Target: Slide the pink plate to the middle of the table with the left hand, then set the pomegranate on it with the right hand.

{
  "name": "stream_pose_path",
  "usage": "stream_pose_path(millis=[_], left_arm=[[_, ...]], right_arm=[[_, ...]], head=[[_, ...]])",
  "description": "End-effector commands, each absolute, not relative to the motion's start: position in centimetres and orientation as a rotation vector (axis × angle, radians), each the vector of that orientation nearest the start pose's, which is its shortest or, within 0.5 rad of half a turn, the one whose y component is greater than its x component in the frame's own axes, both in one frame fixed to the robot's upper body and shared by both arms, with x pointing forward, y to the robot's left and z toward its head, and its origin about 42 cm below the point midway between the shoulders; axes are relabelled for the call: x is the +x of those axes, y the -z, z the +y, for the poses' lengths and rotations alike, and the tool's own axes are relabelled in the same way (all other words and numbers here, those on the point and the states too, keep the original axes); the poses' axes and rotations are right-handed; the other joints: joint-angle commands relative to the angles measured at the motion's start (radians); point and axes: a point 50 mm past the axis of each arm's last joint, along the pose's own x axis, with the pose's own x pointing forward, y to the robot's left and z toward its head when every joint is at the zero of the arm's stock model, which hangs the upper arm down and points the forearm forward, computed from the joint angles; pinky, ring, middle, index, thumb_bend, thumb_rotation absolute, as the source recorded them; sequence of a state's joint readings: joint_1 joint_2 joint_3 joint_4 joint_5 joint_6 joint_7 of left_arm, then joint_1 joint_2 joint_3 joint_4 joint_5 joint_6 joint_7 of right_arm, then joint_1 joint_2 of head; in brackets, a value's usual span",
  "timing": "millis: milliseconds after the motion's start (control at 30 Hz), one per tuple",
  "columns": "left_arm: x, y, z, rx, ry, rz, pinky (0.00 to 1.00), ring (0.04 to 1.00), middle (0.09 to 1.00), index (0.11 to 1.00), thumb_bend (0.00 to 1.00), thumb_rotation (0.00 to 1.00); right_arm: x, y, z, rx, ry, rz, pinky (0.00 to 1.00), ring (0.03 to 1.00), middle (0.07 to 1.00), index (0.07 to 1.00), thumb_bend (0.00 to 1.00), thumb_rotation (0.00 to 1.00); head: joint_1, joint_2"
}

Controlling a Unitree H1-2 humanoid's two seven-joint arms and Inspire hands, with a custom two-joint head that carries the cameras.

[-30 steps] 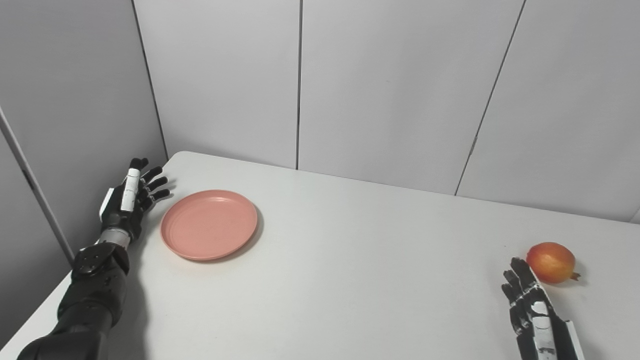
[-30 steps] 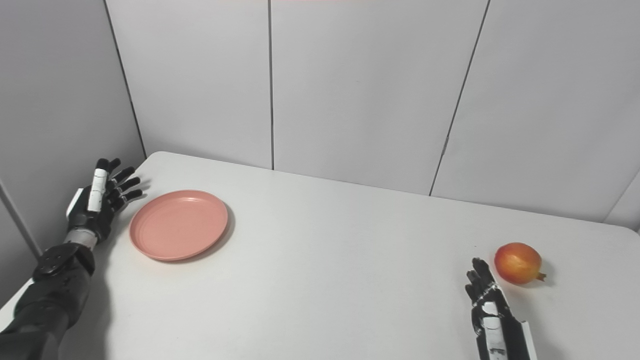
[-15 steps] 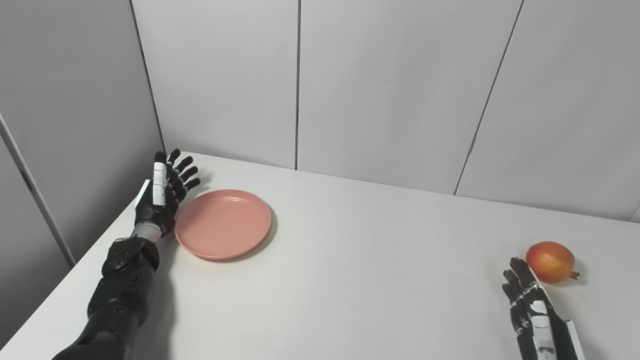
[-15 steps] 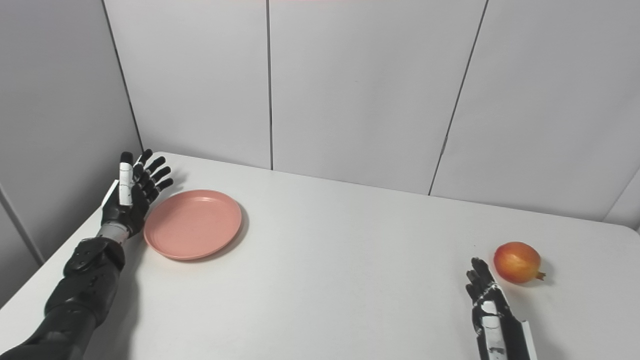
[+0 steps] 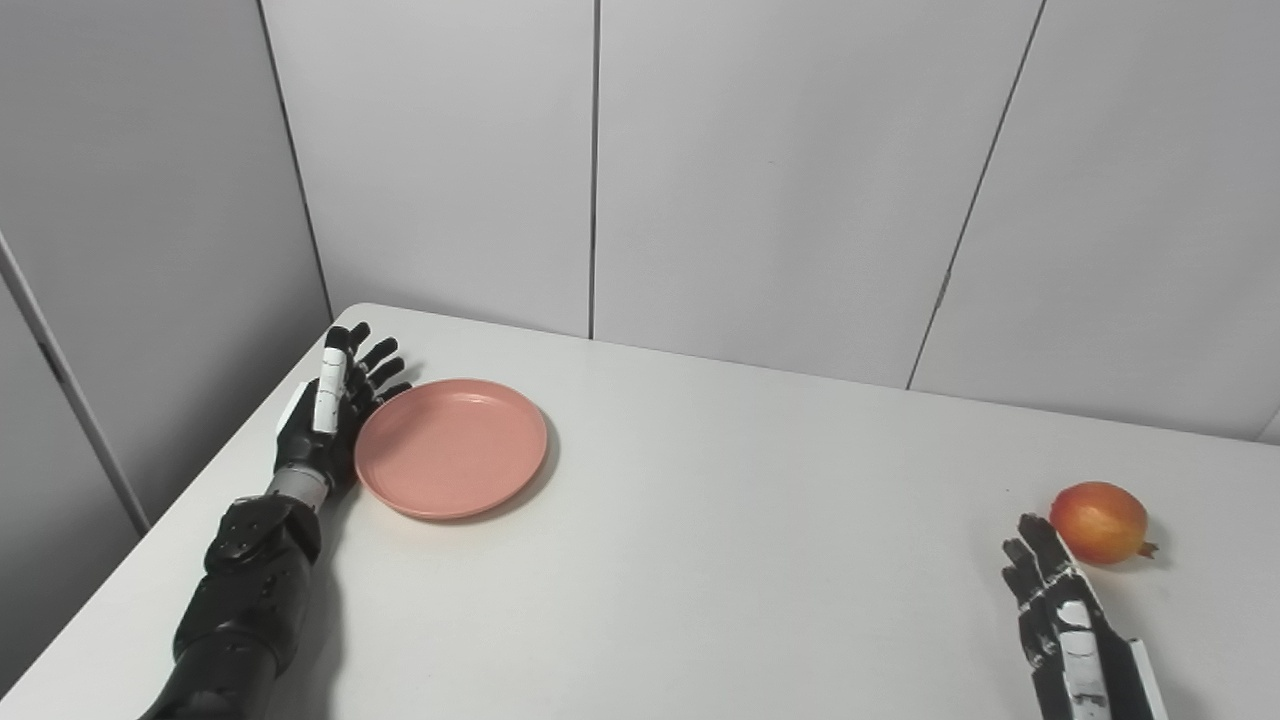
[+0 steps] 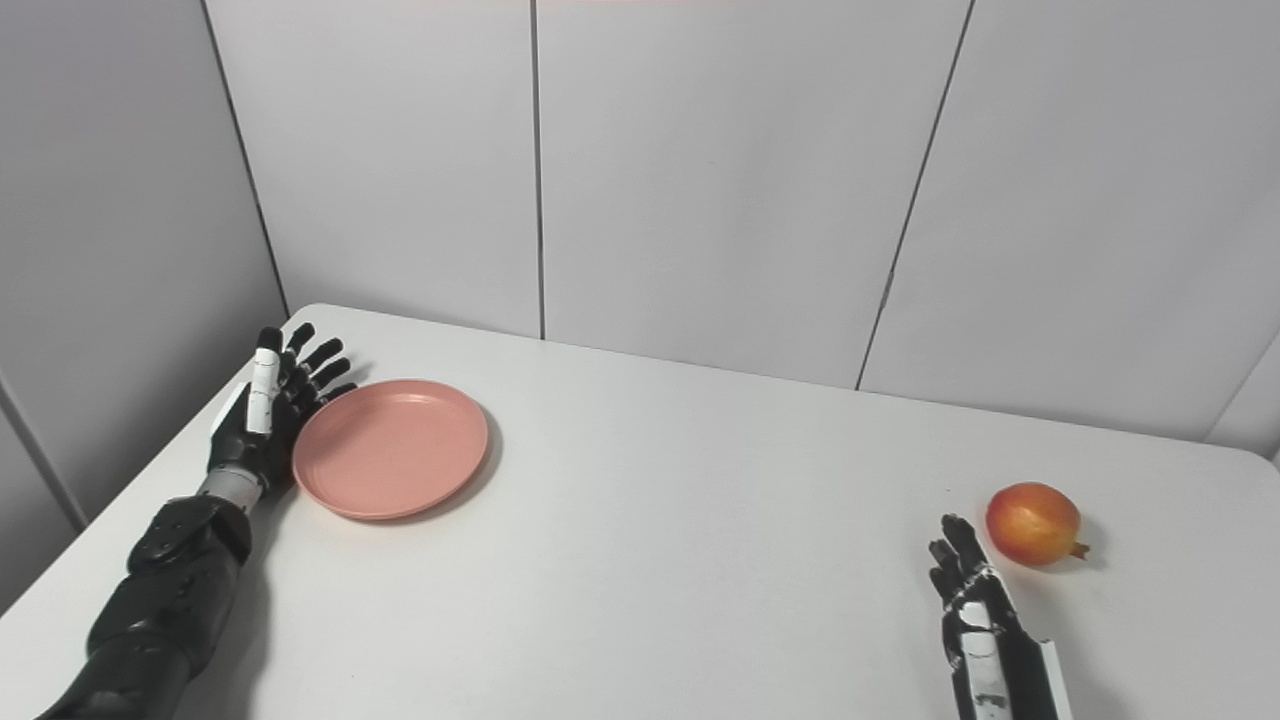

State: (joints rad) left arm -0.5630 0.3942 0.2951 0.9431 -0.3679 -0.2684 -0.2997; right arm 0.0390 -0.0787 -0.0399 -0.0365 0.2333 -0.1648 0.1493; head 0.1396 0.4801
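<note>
Pink plate (image 5: 451, 447) | left robot hand (image 5: 330, 415) spread, against its rim | right robot hand (image 5: 1065, 620) spread, beside pomegranate (image 5: 1101, 523)

left hand (image 5: 325, 425) moved in against pink plate (image 5: 452, 447), plate pushed rightward

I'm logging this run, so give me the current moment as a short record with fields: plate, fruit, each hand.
plate: pink plate, empty, at the table's left end, not yet in the middle
fruit: pomegranate, on the table near its right end, untouched
left hand: left hand, open, fingers spread, against the plate's left rim
right hand: right hand, open, just short of the pomegranate, holding nothing
</note>
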Motion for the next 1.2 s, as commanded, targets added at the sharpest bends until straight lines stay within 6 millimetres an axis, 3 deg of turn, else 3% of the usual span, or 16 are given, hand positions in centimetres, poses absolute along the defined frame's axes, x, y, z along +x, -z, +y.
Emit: stream_pose_path(millis=[0,300,533,800,1167], left_arm=[[44.3,-13.9,41.3,-0.131,-0.090,-0.113,0.84,0.911,0.926,0.990,0.99,0.92],[44.2,-13.5,41.4,-0.156,-0.078,-0.108,0.86,0.922,0.936,0.997,0.98,0.89],[43.9,-13.5,40.0,-0.149,-0.048,-0.105,0.84,0.918,0.945,0.999,0.98,0.91],[43.5,-13.5,36.9,-0.156,-0.011,-0.091,0.75,0.861,0.881,0.974,0.97,0.91],[43.0,-13.2,33.4,-0.148,0.024,-0.048,0.73,0.858,0.890,0.978,0.95,0.91]], right_arm=[[24.3,-7.4,-24.9,0.145,-0.057,-0.045,1.00,0.958,0.959,0.897,0.80,0.84],[24.3,-7.5,-24.9,0.146,-0.060,-0.049,0.99,0.956,0.958,0.893,0.80,0.84],[24.3,-7.6,-24.8,0.150,-0.061,-0.047,1.00,0.962,0.962,0.894,0.79,0.84],[24.3,-7.6,-24.6,0.149,-0.059,-0.045,1.00,0.958,0.957,0.896,0.81,0.84],[24.3,-7.6,-24.4,0.139,-0.061,-0.055,0.98,0.943,0.947,0.885,0.81,0.84]], head=[[0.000,0.004],[-0.001,0.009],[-0.003,0.012],[-0.012,0.016],[-0.016,0.021]])
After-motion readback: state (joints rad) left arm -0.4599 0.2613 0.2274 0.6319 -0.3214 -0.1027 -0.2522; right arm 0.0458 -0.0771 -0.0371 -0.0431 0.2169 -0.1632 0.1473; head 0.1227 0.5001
